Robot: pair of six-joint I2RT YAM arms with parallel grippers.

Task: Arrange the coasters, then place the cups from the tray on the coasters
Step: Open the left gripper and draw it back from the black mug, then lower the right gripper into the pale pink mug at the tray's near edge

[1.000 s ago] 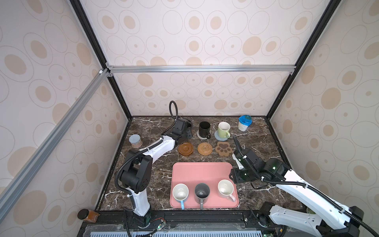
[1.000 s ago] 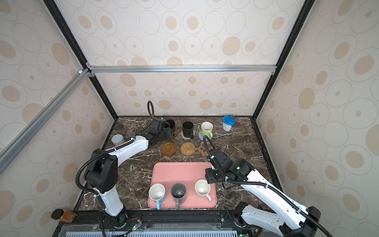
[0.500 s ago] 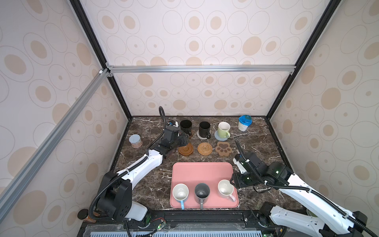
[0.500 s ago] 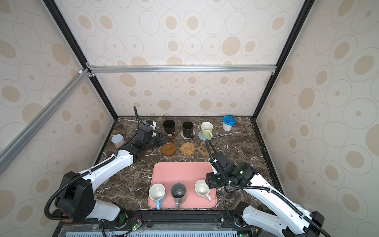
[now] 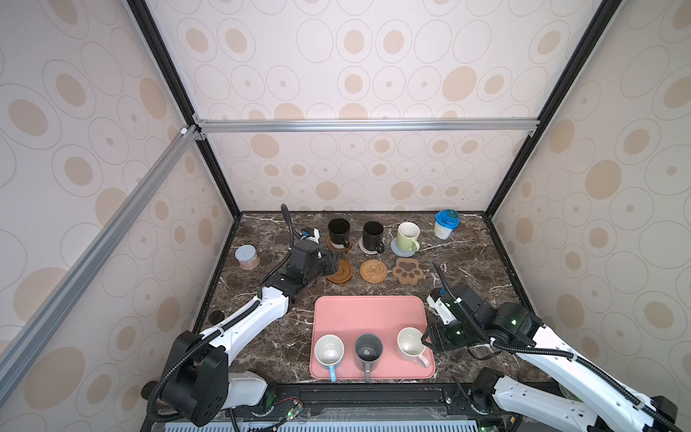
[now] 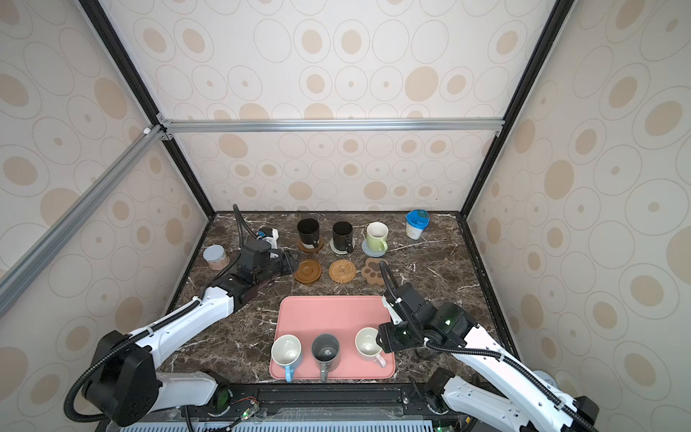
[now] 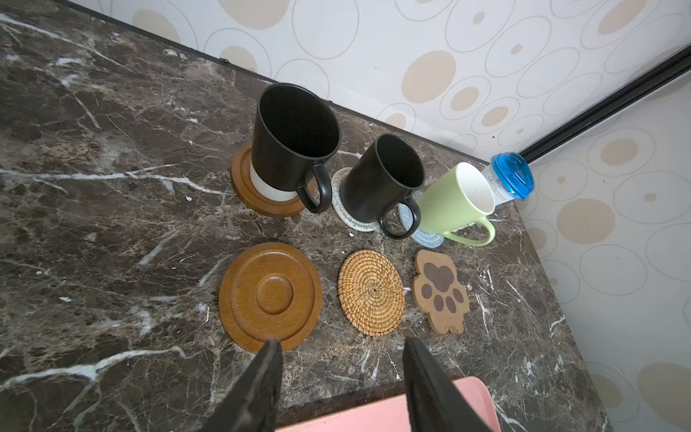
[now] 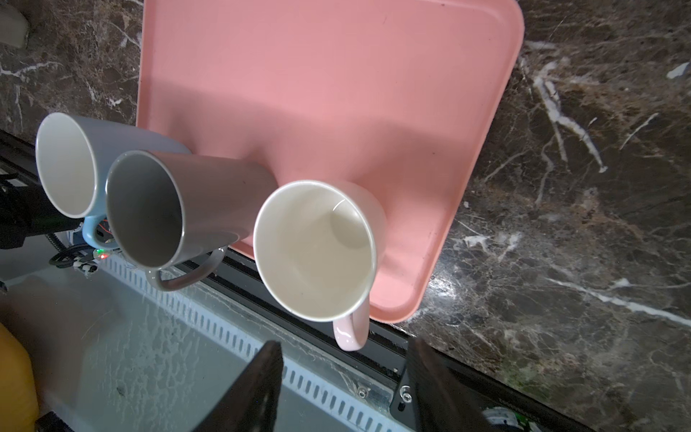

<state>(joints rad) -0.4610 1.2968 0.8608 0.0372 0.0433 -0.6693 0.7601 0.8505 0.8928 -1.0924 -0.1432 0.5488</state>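
Observation:
On the pink tray (image 5: 370, 318) stand three cups: light blue (image 5: 329, 349), dark grey (image 5: 368, 349) and pale pink (image 5: 410, 342). At the back, a black cup (image 5: 338, 232) sits on a brown disc, another black cup (image 5: 372, 235) on a whitish mat, and a green cup (image 5: 407, 236) on a grey-blue mat. In front of them lie bare coasters: a brown disc (image 7: 270, 295), a rattan round (image 7: 371, 291) and a paw (image 7: 440, 291). My left gripper (image 7: 342, 346) is open and empty beside the bare disc. My right gripper (image 8: 342, 348) is open by the pink cup's handle (image 8: 351, 331).
A blue-lidded white tub (image 5: 445, 224) stands at the back right and a grey-lidded jar (image 5: 247, 257) by the left wall. Black frame posts and patterned walls close in the marble table on three sides. A metal rail (image 8: 261, 348) runs along its front edge.
My left gripper has drawn back from the far-left black cup, which now stands alone on its disc. The right gripper has moved toward the front edge beside the pink cup.

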